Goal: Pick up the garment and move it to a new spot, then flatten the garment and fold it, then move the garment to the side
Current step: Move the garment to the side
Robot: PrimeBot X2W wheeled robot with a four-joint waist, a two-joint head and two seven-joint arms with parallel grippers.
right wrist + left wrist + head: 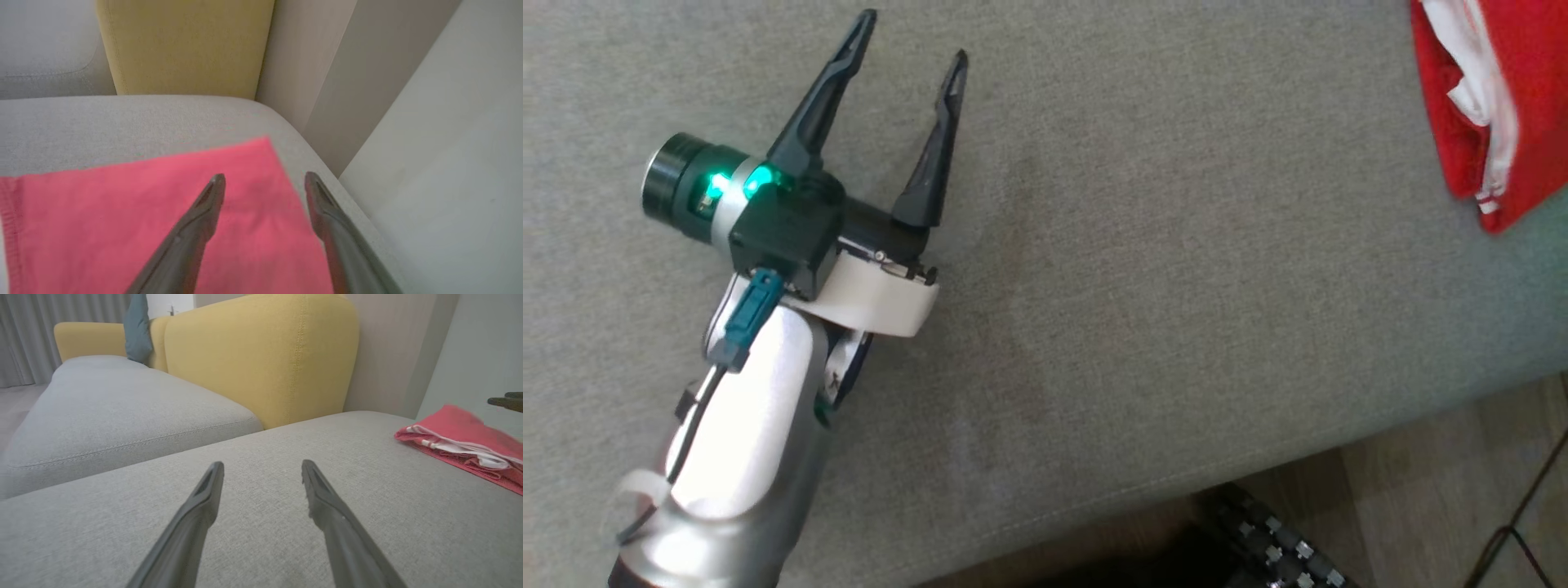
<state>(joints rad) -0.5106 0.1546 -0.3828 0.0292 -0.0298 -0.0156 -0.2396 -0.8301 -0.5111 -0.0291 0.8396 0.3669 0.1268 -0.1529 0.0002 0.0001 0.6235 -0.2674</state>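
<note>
Folded garment (1531,98) parked at the right end of the grey cushion (1135,286), both grippers empty.
Your right gripper (264,175) hangs over the red cloth with its fingers apart, though whether a tip brushes the fabric is hard to tell. Lift straight up before you swing away, so no finger drags a layer loose. Your left gripper (916,35) is spread too, well apart from the garment over bare cushion.
</note>
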